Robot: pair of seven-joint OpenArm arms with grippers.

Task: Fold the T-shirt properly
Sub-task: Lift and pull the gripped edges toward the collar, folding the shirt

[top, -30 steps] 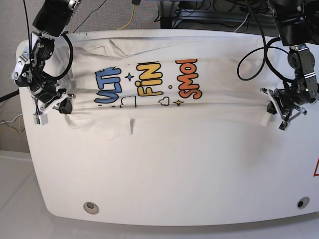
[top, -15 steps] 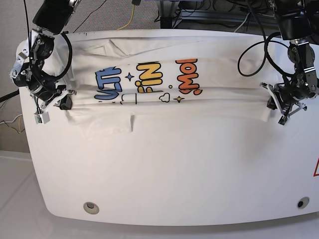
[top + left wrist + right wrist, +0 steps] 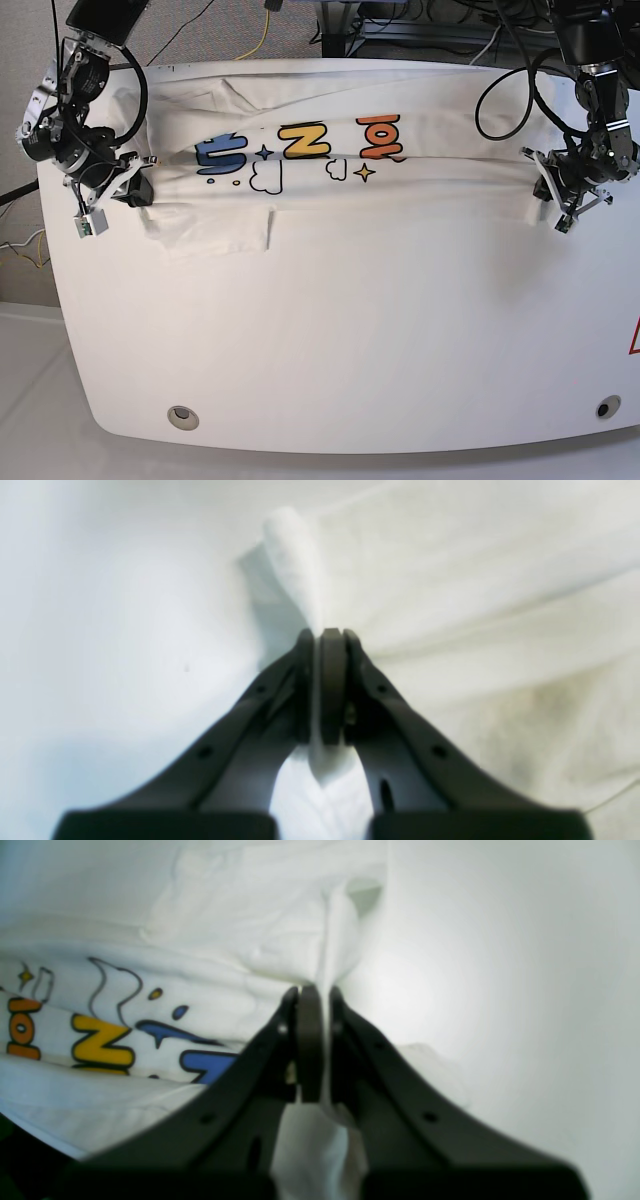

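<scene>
Base view shows the T-shirt (image 3: 330, 190) lying stretched sideways across the far part of the white table (image 3: 350, 340). It is white and soft, with long creases that run from one side to the other. A fold runs along its middle, so only the tops of the printed letters show: blue on this view's left, yellow in the middle, orange on the right. Small clouds and stars sit just under the letters. One sleeve lies flat and spread near the left side, closer to the front edge of the table.

The right gripper (image 3: 135, 190) is at the shirt's left end in this view. Right wrist view shows its dark fingers (image 3: 305, 1040) pressed tight on a thin bunch of white cloth (image 3: 330, 940), which sticks up past the tips. Blue and yellow letters lie just beside it.

The left gripper (image 3: 548, 195) is at the other end of the shirt. Left wrist view shows it (image 3: 325, 645) squeezed closed on a pinch of the same white cloth (image 3: 295, 560), with more wrinkled cloth spread to one side.
</scene>
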